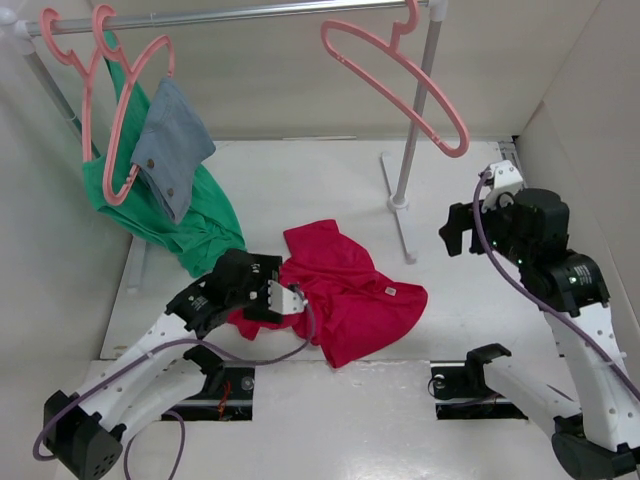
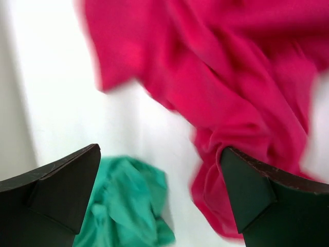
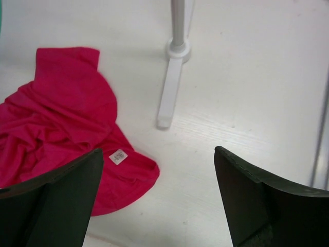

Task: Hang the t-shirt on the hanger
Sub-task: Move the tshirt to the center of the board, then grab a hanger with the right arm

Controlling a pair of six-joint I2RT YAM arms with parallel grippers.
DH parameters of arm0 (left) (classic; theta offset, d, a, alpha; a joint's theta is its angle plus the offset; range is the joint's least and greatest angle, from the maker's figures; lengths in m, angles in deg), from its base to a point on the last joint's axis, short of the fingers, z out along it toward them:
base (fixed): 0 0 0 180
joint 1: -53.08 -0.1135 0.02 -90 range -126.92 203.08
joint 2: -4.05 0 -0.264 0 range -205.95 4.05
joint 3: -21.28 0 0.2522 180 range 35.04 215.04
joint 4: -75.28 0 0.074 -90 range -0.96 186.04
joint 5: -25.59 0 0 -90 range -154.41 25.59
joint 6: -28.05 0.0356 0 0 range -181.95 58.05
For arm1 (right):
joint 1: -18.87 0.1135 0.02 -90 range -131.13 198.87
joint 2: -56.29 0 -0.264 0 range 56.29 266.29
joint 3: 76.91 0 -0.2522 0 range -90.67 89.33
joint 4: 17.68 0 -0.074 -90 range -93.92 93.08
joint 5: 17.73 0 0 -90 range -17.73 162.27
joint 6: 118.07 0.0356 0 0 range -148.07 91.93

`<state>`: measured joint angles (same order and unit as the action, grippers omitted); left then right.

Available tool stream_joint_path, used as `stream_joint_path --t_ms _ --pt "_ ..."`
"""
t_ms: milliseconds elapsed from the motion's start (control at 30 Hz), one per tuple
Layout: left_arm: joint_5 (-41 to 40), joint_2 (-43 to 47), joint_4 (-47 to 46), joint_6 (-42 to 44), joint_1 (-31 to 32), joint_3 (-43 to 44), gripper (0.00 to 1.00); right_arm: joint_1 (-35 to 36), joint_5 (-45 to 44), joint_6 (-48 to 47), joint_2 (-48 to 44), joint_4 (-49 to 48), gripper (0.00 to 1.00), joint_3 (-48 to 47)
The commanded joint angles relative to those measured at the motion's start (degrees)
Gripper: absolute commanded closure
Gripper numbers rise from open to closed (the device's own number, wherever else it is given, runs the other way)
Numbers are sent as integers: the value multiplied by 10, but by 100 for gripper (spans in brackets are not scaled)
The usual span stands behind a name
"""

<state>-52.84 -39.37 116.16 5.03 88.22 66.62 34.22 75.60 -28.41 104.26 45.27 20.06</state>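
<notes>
Left gripper (image 1: 275, 297), jaws apart, hovers over the left edge of the crumpled crimson-red fabric t-shirt (image 1: 350, 290); it's the nearer arm. Right gripper (image 1: 455, 235), also apart, sits well clear.

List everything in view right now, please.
t-shirt: one, red, crumpled mid-table
hanger: one, pink, empty, rail's right end
other hangers: two, pink, rail's left end
green garment: one, hanging at left
grey-blue garment: one, hanging over the green one
clothes rack: one, silver rail, white foot
table: one, white
left gripper: one, black, open at the t-shirt's left edge
right gripper: one, black, open, raised at right
</notes>
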Motion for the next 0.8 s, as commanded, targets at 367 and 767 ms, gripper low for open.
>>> stream_joint_path --t_ms 367,767 --pt "149 -105 -294 -432 -1 107 2 -3 75 -187 20 3 6 -234" --pt "106 -167 -365 -435 10 120 4 -3 119 -181 323 -116 6 -568"
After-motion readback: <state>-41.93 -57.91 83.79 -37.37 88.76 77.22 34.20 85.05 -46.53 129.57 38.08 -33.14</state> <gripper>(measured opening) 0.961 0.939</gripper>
